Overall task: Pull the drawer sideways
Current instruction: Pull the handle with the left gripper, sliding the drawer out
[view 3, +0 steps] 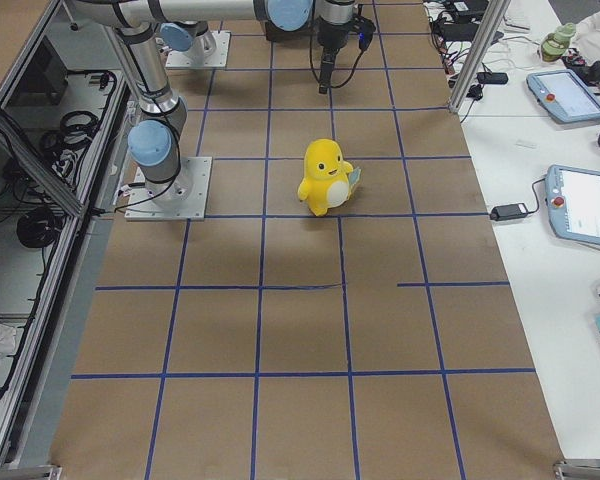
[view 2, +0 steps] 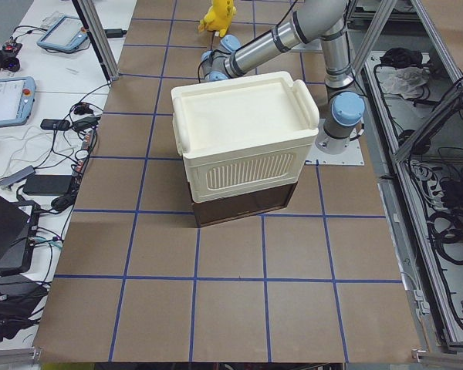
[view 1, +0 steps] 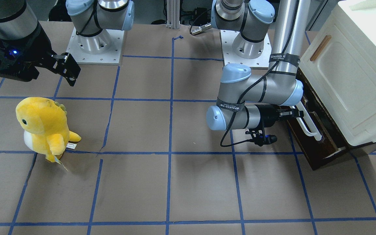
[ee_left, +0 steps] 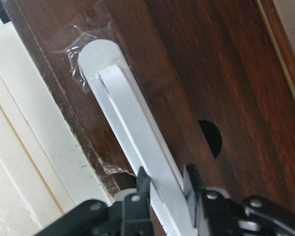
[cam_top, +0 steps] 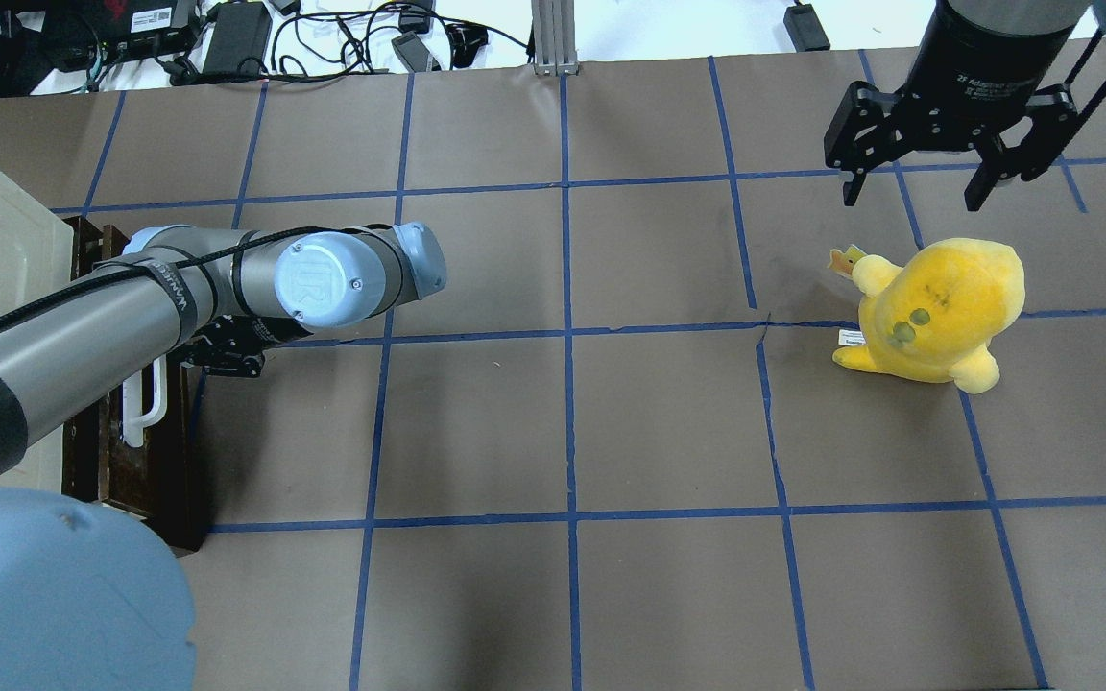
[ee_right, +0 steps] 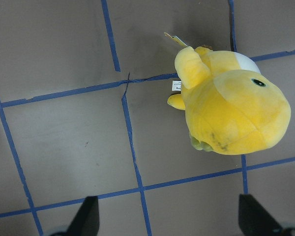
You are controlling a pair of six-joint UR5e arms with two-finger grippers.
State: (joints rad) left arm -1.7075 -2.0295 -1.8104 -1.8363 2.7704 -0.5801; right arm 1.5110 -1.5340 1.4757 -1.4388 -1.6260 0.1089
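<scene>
The drawer (view 1: 318, 147) has a dark brown worn front and sits at the base of the cream cabinet (view 1: 354, 71), pulled out a little. Its long white bar handle (view 1: 309, 126) runs along the front. My left gripper (view 1: 300, 113) reaches sideways to the handle's upper end. In the left wrist view the gripper (ee_left: 164, 177) is shut on the white handle (ee_left: 132, 123), one black finger on each side, against the drawer front (ee_left: 226, 88). In the overhead view the left arm hides part of that gripper; the handle (cam_top: 145, 408) shows. My right gripper (cam_top: 910, 192) hangs open and empty above the table.
A yellow plush toy (view 1: 44, 127) stands on the brown mat, just below my right gripper (view 1: 73, 73) in the front view, and also shows in the upper right of the right wrist view (ee_right: 231, 113). Blue tape lines grid the table. The cabinet has a small brown wooden door handle (view 1: 320, 48).
</scene>
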